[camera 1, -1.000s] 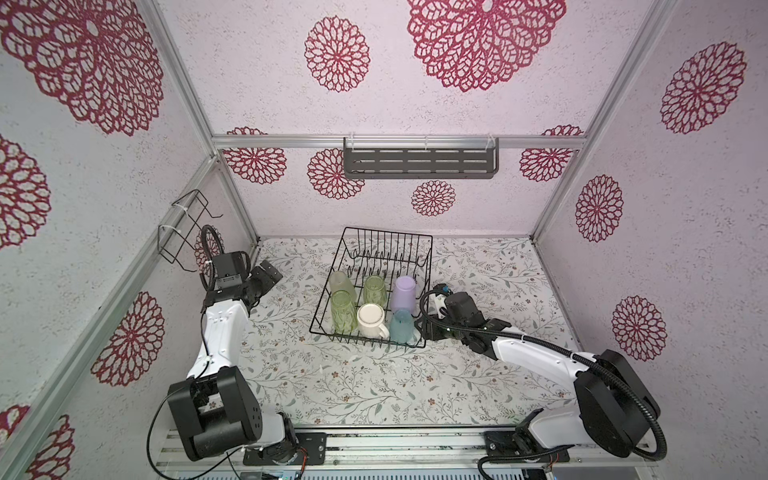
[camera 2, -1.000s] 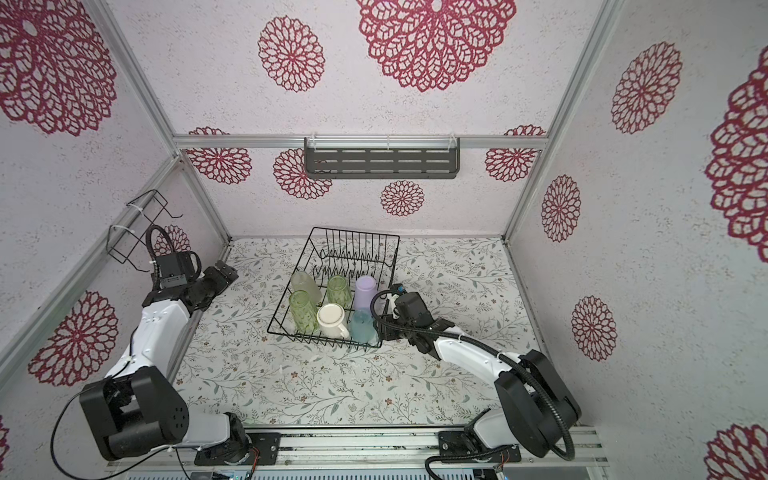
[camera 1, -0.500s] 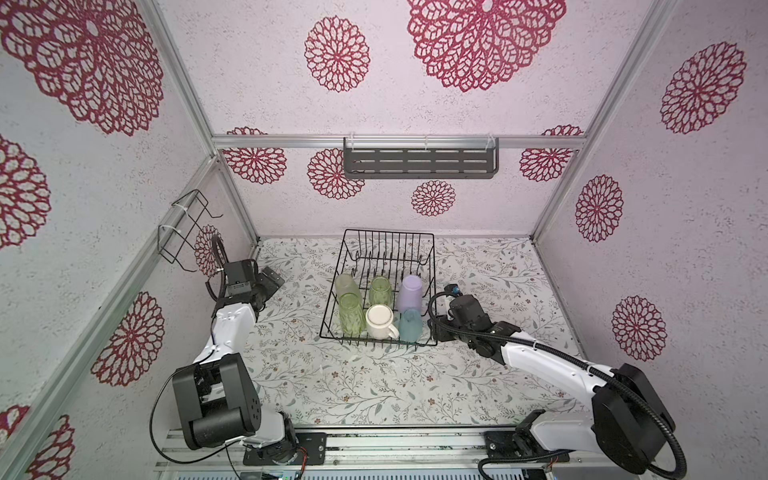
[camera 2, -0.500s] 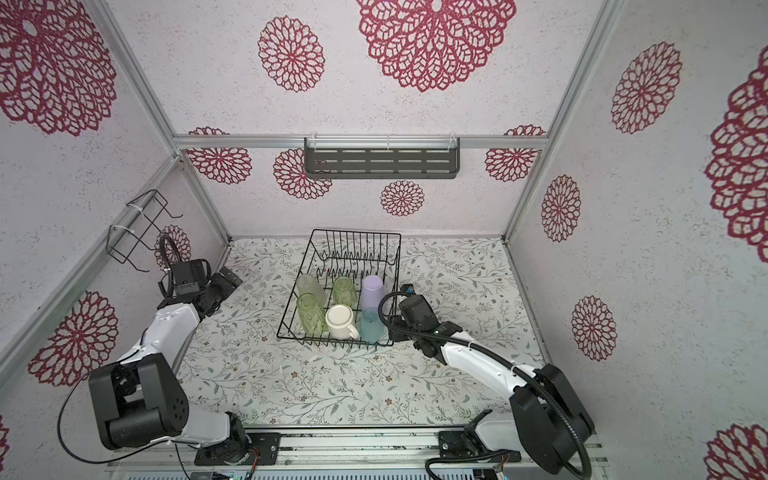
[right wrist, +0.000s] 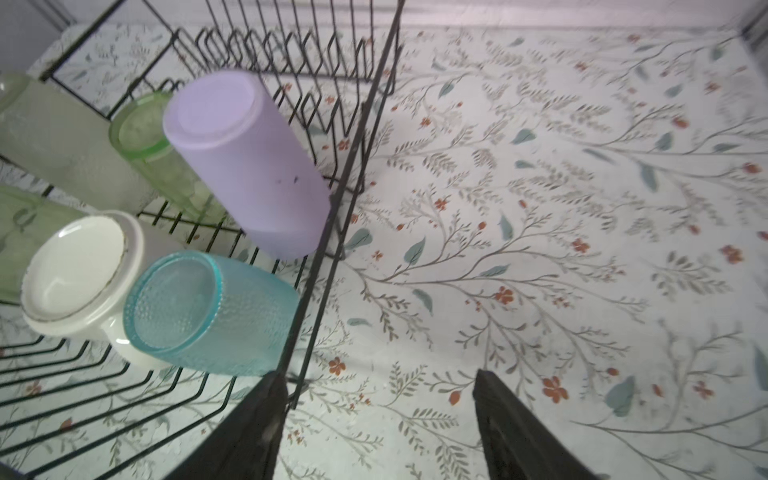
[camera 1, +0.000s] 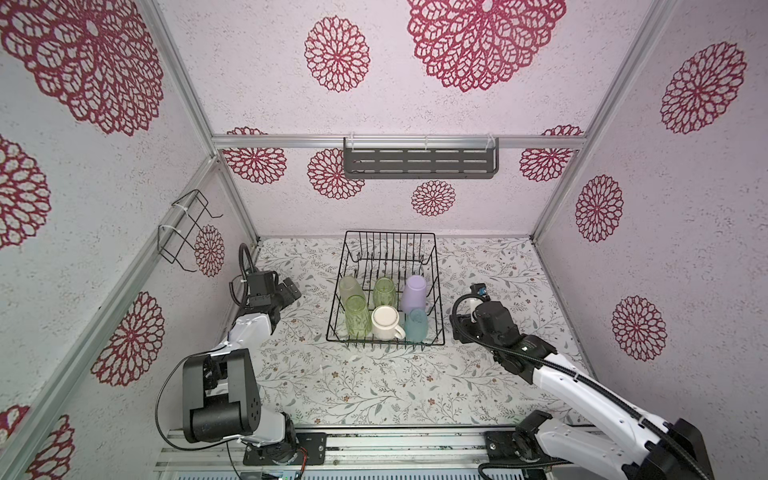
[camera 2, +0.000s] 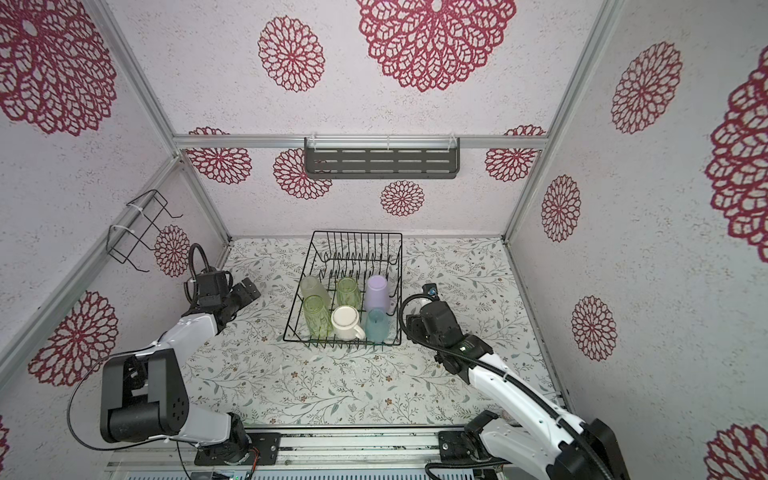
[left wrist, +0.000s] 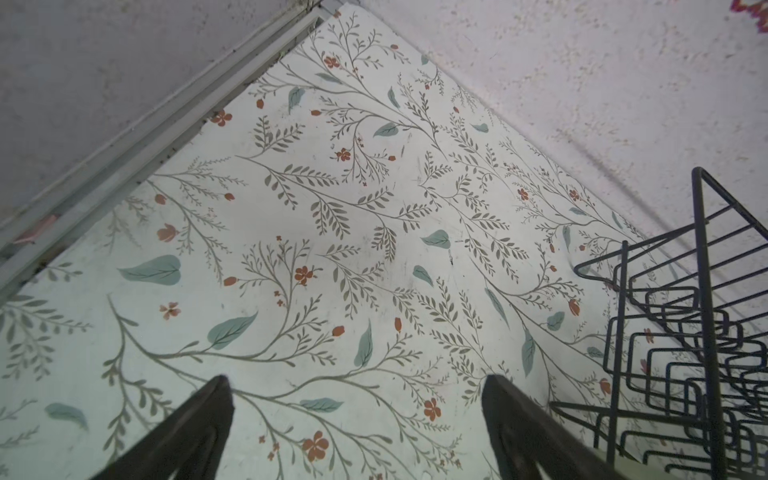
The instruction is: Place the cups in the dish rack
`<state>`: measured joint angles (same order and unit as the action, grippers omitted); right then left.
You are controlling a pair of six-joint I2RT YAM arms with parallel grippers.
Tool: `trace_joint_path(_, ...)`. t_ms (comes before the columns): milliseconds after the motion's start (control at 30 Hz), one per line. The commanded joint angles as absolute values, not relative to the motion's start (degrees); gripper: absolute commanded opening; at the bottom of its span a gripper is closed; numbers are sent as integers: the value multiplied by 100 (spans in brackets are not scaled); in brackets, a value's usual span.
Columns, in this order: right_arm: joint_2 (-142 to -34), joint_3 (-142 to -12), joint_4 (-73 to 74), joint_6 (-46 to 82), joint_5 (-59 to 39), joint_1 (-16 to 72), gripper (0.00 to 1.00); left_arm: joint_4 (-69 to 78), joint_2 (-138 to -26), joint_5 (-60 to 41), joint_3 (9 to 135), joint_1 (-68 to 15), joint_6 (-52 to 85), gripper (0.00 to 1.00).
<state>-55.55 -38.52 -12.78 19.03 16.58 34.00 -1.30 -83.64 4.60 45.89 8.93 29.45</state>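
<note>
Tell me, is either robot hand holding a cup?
No. The left gripper and right gripper are both open and empty; the cups sit in the dish rack.

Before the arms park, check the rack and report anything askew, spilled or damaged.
Nothing stands out: all six cups stand inside the dish rack, none fallen or visibly cracked, and there is no spill on the table.
</note>
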Motion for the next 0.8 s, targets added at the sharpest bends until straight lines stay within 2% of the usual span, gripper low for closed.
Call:
trace_joint_path(0, -5133, -3754, -978, 1682, 2392, 2909, 81, 650, -8049, 846, 4383, 841, 2595, 97)
trace_joint_path(67, -4920, -3565, -625, 1610, 2426, 2445, 84, 1023, -8016, 768, 4187, 821, 2256, 97)
trace_joint_path(133, -4726, -3206, 22, 1378, 2662, 2098, 98, 1183, -8009, 770, 4103, 776, 1992, 97)
trace_joint_path(267, -4474, -1938, 2350, 169, 2953, 1823, 99, 1807, -7958, 963, 3725, 587, 1464, 97)
trace_joint_path(367, -4632, -1055, 4098, 32, 3069, 1532, 99, 2283, -8007, 963, 3330, 518, 1258, 97)
trace_joint_path(433, -4955, -783, 4609, 101, 2528, 1195, 99, 3547, -8126, 1313, 2790, 321, 626, 97)
trace_joint_path(533, -5696, -817, 4786, -18, 1616, 824, 99, 4098, -8088, 1093, 2512, 211, 236, 97)
trace_joint_path(700, -6995, -668, 6371, -339, 1174, 579, 99, 5075, -8560, 1032, 2233, 352, 266, 97)
trace_joint_path(767, -7447, -747, 6901, -403, 1128, 511, 99, 5372, -8721, 699, 2100, 491, 372, 97)
